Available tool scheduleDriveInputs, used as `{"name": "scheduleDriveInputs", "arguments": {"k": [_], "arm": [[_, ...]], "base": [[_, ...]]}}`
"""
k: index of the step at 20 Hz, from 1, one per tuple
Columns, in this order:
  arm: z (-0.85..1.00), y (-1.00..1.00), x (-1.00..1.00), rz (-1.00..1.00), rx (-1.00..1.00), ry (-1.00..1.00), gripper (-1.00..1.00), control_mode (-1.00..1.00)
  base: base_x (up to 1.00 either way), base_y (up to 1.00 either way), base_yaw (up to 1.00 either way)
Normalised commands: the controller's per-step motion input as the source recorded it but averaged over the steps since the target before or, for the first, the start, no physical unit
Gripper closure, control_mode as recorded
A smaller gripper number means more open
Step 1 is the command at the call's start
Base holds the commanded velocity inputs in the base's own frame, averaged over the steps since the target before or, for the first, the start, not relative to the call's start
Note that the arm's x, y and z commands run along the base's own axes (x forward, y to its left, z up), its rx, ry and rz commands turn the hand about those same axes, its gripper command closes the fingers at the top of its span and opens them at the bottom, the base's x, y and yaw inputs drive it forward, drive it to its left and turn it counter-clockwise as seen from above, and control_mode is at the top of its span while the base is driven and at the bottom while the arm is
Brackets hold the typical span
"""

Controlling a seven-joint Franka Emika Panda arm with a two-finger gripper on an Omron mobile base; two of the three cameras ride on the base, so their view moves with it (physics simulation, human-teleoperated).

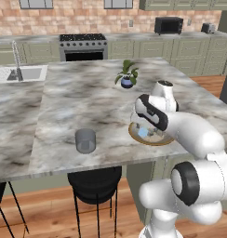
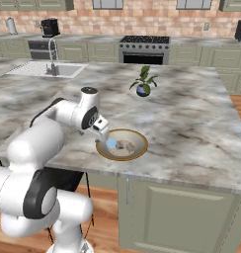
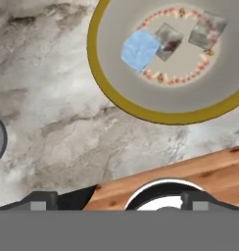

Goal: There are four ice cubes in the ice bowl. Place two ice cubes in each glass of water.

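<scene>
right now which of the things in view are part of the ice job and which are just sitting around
Part of the job:
- ice bowl, near the counter's front edge
- pale blue ice cube in the bowl, with greyish cubes beside it
- glass of water
- gripper, at the bowl's rim

Just sitting around:
- potted plant
- sink
- stove
- microwave
- toaster

The marble island [image 1: 87,97] bears ice bowl [image 1: 134,132], glass of water [image 1: 85,141], potted plant [image 1: 127,74].
</scene>
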Motion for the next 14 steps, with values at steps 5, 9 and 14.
{"name": "scheduleDriveInputs", "arguments": {"k": [5,9,14], "arm": [[0.11,-1.0,0.0,0.0,0.06,0.15,-1.0,-1.0],[0.0,-0.69,0.27,0.0,0.04,0.23,-1.0,-1.0],[0.0,-0.3,0.3,0.0,0.0,0.27,-1.0,-1.0]], "base": [[0.0,0.0,0.0],[0.0,0.0,0.0],[0.0,0.0,0.0]]}}
